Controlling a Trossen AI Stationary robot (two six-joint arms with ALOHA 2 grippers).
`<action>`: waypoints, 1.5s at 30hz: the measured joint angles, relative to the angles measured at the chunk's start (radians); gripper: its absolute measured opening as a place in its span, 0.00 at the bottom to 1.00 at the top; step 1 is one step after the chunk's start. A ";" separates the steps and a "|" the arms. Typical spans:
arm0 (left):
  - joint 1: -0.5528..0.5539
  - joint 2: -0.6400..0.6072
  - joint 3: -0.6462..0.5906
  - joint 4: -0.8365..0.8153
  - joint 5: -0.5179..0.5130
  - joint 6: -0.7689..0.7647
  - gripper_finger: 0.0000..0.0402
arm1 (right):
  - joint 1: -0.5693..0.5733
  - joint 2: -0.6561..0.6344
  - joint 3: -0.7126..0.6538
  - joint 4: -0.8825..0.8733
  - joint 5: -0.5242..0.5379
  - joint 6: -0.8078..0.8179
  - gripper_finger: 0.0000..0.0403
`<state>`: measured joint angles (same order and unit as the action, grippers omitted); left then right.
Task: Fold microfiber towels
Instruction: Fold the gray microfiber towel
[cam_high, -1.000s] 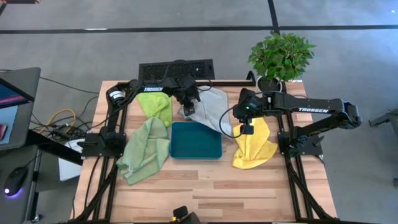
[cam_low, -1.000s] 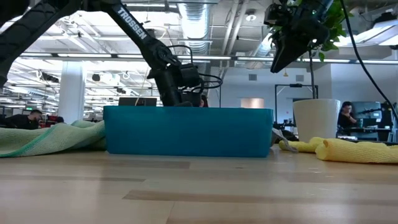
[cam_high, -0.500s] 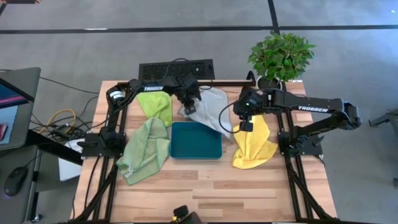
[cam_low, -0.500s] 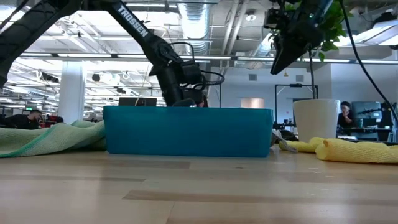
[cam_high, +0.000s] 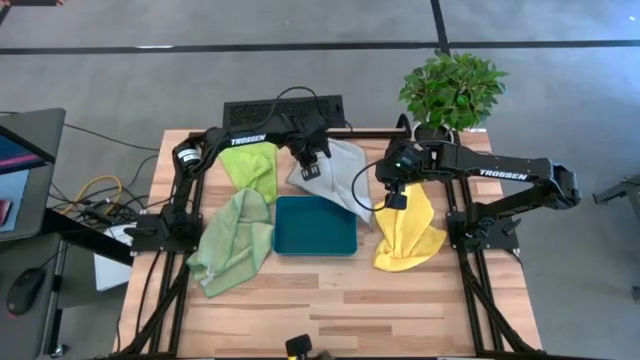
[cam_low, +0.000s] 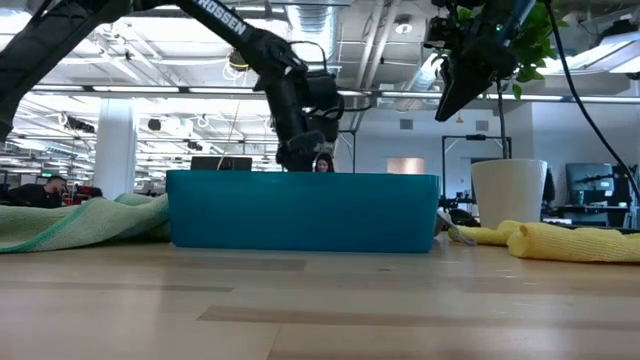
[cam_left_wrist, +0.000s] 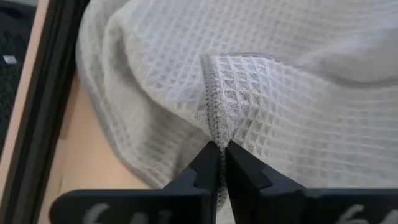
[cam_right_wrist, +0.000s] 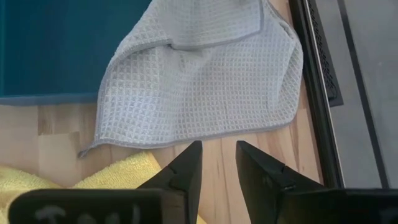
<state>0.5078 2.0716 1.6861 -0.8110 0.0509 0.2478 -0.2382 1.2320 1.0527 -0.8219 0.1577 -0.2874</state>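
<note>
The light grey towel (cam_high: 338, 178) lies at the table's far middle, behind the teal tray (cam_high: 315, 226). My left gripper (cam_high: 309, 164) stands over the towel's left part, shut on it; the low view shows it (cam_low: 300, 158) above the tray's far wall. The lime green towel (cam_high: 255, 168) and the sage green towel (cam_high: 235, 240) lie to the tray's left, and the yellow towel (cam_high: 410, 232) to its right. My right gripper (cam_high: 396, 200) hangs open and holding nothing in the air over the yellow towel's far end, with the grey towel's edge (cam_right_wrist: 205, 93) ahead of its fingers. My left gripper pinches a hemmed edge (cam_left_wrist: 214, 127) of the grey towel between its two fingers, near a corner of the cloth. The fingers come from above, pointing steeply down. The cloth rises to a peak at the fingers, while the rest of the towel (cam_left_wrist: 323, 124) lies on the table.
A black keyboard (cam_high: 284, 110) and a black rail lie along the far edge. A potted plant (cam_high: 450, 92) stands at the far right corner. Bare wood (cam_high: 330, 300) spreads across the table's near half.
My left gripper has risen and moved a little toward the far edge. The grey towel's pinched edge has come up with it, while the rest of the towel has stayed on the table.
</note>
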 joint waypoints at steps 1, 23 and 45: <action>-0.010 0.000 0.008 -0.013 0.000 0.003 0.03 | 0.000 0.000 0.000 0.000 0.000 0.000 0.30; -0.238 -0.186 0.038 -0.241 -0.221 -0.153 0.03 | 0.001 0.000 0.000 0.010 0.000 0.000 0.30; -0.509 -0.238 0.037 -0.450 -0.376 -0.468 0.03 | 0.203 0.000 0.000 0.025 0.000 0.000 0.30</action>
<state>-0.0017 1.8336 1.7229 -1.2606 -0.3247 -0.2204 -0.0352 1.2320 1.0527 -0.7967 0.1581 -0.2874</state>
